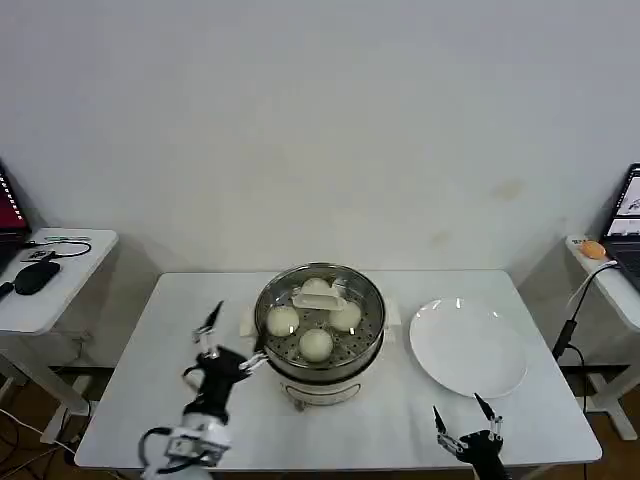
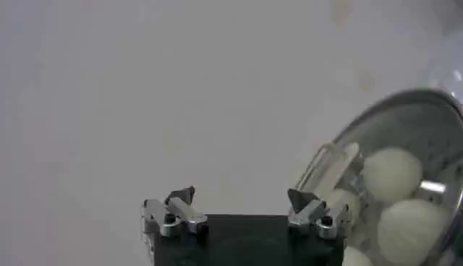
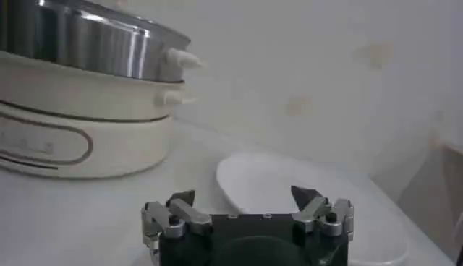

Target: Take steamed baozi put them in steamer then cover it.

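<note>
Cover (image 1: 320, 297) sitting on steamer (image 1: 322, 345), baozi (image 1: 316, 344) blurring behind glass; left gripper (image 1: 228, 340) lower left, right gripper (image 1: 463, 419) lower right, both fingers gaping empty; plate (image 1: 470, 350) lying right.

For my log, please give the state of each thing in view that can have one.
Steamer: covered, baozi inside.
Glass lid: on the steamer.
Baozi: in the steamer tray.
White plate: bare.
Left pincer: open, beside the steamer.
Right pincer: open, near the plate.

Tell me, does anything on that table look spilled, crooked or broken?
Nothing stands out. The cover sits level on the steamer, the steamed baozi inside. The white plate beside it lies flat. The left gripper and right gripper are open, holding nothing.
</note>
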